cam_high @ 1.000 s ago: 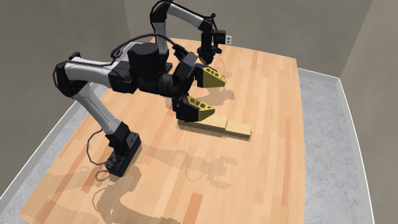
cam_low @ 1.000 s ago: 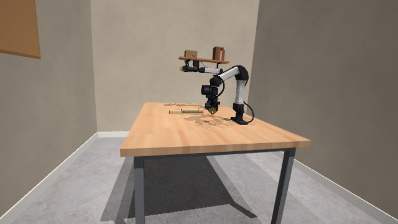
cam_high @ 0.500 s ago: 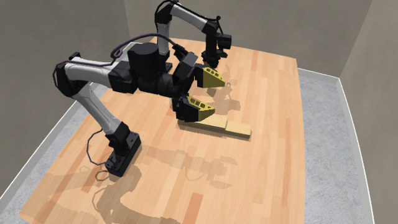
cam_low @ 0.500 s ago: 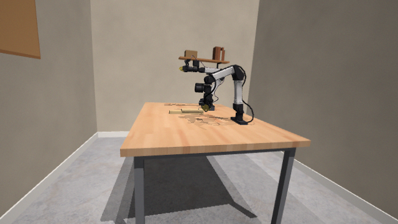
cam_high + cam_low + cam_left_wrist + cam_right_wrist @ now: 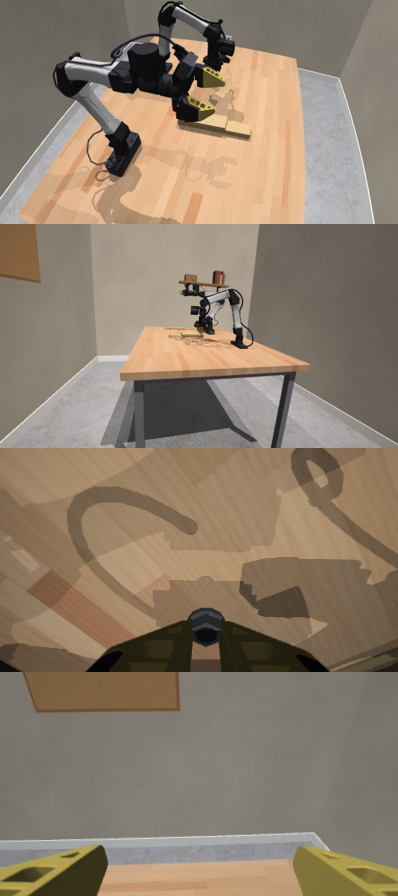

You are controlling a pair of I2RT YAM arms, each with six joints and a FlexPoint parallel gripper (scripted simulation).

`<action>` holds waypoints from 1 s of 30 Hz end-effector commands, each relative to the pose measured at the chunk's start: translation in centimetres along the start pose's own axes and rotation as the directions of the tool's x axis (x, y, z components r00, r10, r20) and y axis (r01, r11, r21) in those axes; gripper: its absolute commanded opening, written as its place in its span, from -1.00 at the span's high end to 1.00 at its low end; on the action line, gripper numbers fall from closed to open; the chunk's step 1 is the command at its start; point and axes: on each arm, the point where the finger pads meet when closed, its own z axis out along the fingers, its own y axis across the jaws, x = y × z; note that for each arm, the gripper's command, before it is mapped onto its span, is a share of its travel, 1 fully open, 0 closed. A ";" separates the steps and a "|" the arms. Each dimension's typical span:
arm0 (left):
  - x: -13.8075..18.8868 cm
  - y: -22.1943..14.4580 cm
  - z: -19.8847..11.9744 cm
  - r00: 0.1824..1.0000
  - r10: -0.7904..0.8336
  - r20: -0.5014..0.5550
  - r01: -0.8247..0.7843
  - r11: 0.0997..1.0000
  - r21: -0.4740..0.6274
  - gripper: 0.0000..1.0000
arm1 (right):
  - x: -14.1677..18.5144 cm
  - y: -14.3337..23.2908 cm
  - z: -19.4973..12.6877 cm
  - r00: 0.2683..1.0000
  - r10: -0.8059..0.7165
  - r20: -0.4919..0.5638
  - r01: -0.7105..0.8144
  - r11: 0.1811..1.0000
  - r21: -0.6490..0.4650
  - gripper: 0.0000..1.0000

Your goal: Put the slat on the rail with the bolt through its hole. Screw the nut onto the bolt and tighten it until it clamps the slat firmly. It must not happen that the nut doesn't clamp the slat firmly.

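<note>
I judge the nut [image 5: 206, 619] light, stiff, slippery, best held across flats; left fingers [image 5: 201, 330] grip it, right fingers [image 5: 214, 80] [image 5: 181, 292] wide.

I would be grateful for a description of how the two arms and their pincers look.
Both arms have glossy light-grey links joined by black joints and black bases, with thin dark cables looping alongside; the nearer arm's cable in the top view looks purplish. The right pincer has yellow, wedge-shaped fingers pierced by cutouts. The left pincer has similar fingers, shaded olive.
</note>
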 end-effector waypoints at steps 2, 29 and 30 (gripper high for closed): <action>1.4 -1.9 -0.6 1.000 -0.022 -0.003 0.022 1.000 -0.007 0.73 | -0.1 0.2 0.0 1.000 -0.003 0.006 0.003 1.000 -0.012 -1.00; 10.3 -8.8 -0.8 1.000 -0.022 -0.003 0.022 1.000 -0.006 0.73 | -0.1 0.2 0.0 1.000 -0.003 0.006 0.003 1.000 -0.012 -1.00; 10.8 -9.1 -0.8 1.000 -0.022 -0.003 0.022 1.000 -0.006 0.73 | -0.1 0.2 0.0 1.000 -0.003 0.006 0.003 1.000 -0.012 -1.00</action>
